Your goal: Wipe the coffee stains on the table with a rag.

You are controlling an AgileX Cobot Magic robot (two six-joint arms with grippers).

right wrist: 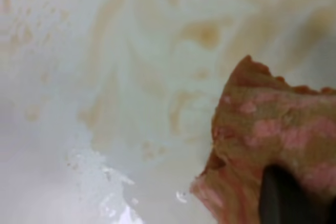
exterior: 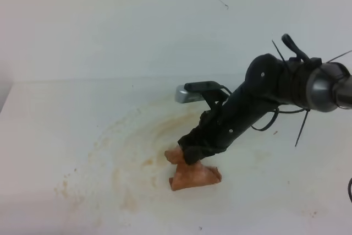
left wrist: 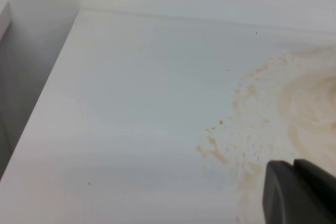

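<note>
The right gripper (exterior: 193, 155) is clamped on the rag (exterior: 193, 175), pressing it down onto the table (exterior: 49, 114). The rag sits directly beneath the fingertips, at the near edge of the coffee stains (exterior: 137, 136), which smear away from it in pale brown arcs and specks.
</note>
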